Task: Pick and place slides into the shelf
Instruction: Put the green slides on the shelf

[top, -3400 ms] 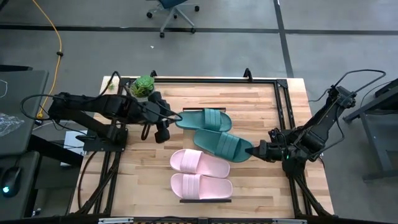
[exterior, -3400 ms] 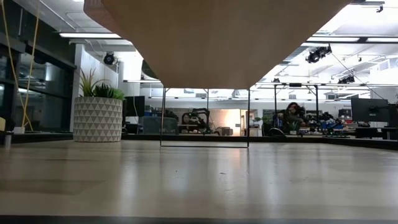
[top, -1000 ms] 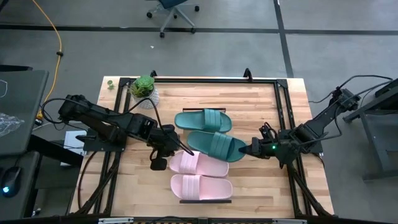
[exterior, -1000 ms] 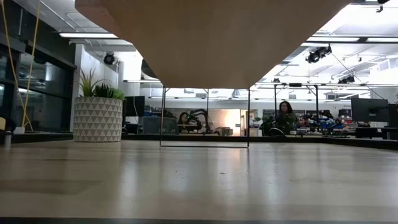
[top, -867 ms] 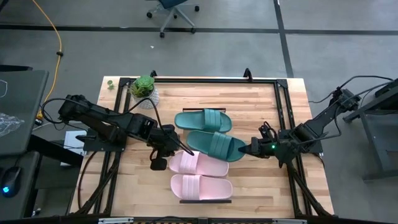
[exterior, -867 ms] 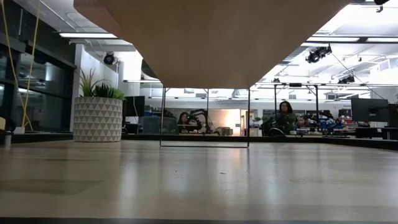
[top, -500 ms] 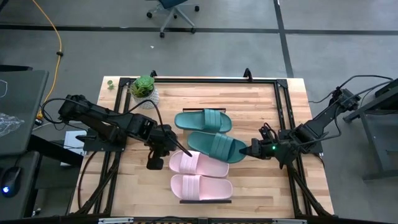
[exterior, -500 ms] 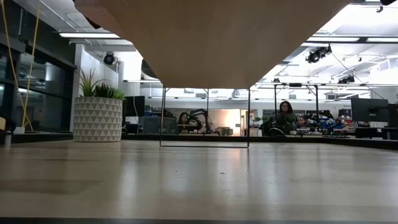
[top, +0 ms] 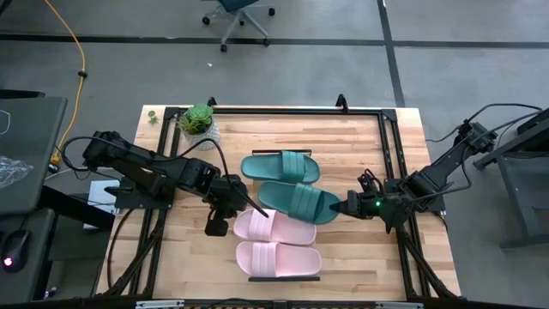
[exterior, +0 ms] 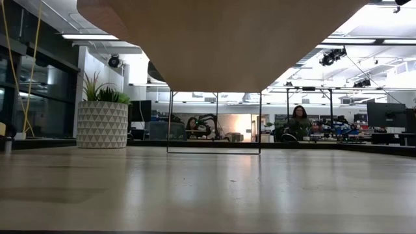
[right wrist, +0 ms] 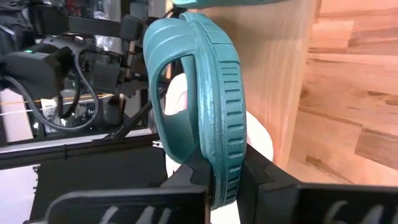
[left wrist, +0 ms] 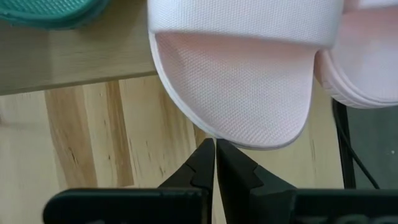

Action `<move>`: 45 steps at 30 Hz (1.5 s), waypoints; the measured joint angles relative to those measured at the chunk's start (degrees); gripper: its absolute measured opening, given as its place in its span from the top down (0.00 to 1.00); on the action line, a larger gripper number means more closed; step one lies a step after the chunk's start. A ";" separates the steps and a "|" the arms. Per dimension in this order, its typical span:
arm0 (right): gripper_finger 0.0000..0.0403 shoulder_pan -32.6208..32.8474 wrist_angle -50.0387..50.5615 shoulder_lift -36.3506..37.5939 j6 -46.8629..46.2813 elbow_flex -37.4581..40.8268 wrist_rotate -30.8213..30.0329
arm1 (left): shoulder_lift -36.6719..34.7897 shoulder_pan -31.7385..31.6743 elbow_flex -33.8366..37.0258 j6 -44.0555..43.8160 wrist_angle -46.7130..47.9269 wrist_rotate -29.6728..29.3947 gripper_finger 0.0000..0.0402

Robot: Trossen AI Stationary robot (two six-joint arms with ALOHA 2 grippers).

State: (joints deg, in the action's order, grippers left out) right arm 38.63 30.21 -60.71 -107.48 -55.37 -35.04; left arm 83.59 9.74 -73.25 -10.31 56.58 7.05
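Note:
The shelf (top: 257,184), a raised light-wood board, runs from far to near down the table's middle; its underside (exterior: 221,39) fills the top of the low view. Two teal slides (top: 280,165) (top: 300,200) and two pink slides (top: 274,226) (top: 277,256) lie across it. My right gripper (top: 345,209) is shut on the nearer teal slide (right wrist: 217,93). My left gripper (top: 254,207) (left wrist: 215,149) is shut, its tips at the left end of the farther pink slide (left wrist: 236,81), which overhangs the shelf's edge. My left gripper slants down with its shut tips at the rim of the pink slide's left end (left wrist: 219,138); whether they touch it I cannot tell. My right gripper pinches the right end of the teal slide's sole (right wrist: 222,163), one finger (right wrist: 193,171) on the footbed side and one (right wrist: 252,171) on the underside. It comes from the table's right, slanting a little down, along the slide. The held end juts past the shelf's right edge, the rest lying over the board.
A potted plant (top: 199,120) (exterior: 103,123) stands at the table's far left corner. A black frame (top: 390,146) runs along the table's edges. People sit in the room beyond the table (exterior: 300,117). Bare wood lies on both sides of the shelf.

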 joint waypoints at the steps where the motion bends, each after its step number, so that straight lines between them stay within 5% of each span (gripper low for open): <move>1: 0.98 0.02 -0.31 0.00 0.45 0.00 -0.53 | 0.00 0.00 0.00 0.00 0.01 -0.03 0.98; 14: 0.98 -1.79 -1.87 0.01 4.82 0.00 0.43 | 0.00 0.02 0.00 0.00 -0.80 -0.40 0.98; 35: 0.98 -11.13 0.61 -0.87 5.95 0.19 11.76 | 0.00 0.02 -0.02 0.63 -1.11 -0.72 0.98; 45: 0.98 -12.05 -17.95 0.35 3.38 12.14 9.81 | 0.00 0.02 -0.02 0.63 -1.01 -0.96 0.98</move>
State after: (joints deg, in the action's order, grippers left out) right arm 26.58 12.26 -60.36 -104.09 -43.23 -25.22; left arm 83.59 9.76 -73.28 -9.67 55.57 6.09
